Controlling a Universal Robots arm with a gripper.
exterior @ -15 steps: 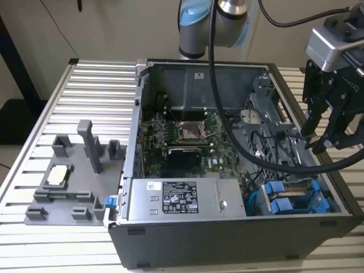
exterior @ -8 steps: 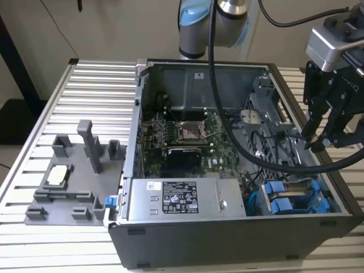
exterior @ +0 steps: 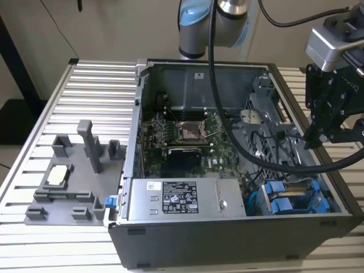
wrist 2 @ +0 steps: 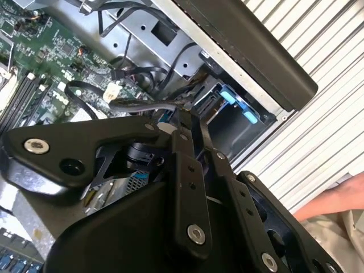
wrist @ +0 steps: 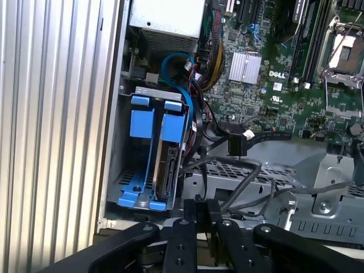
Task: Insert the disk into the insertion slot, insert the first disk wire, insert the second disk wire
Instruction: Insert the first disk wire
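The disk (wrist: pixel 168 170), a silver drive in a blue carrier, stands inside the insertion slot (wrist: pixel 121 149) of the grey drive cage, beside another blue carrier (wrist: pixel 141 118). In the exterior view the disk (exterior: pixel 284 203) sits at the case's front corner on the exterior view's right. My gripper (wrist: pixel 200 206) hovers over the metal bracket next to the cage, fingers drawn together on a black wire (wrist: pixel 242 181). The second wrist view has the gripper (wrist 2: pixel 185 121) pinching that wire (wrist 2: pixel 139 104). A black connector (wrist: pixel 235 143) lies loose nearby. The gripper (exterior: pixel 316 136) hangs above the case's side wall.
The open computer case (exterior: pixel 170 230) holds a motherboard (exterior: pixel 187 139), a power supply (exterior: pixel 176 199) and loose cables. A grey fixture (exterior: pixel 74 182) with upright posts stands on the slatted table at the exterior view's left. A person's hand (wrist 2: pixel 335 200) rests beyond the case wall.
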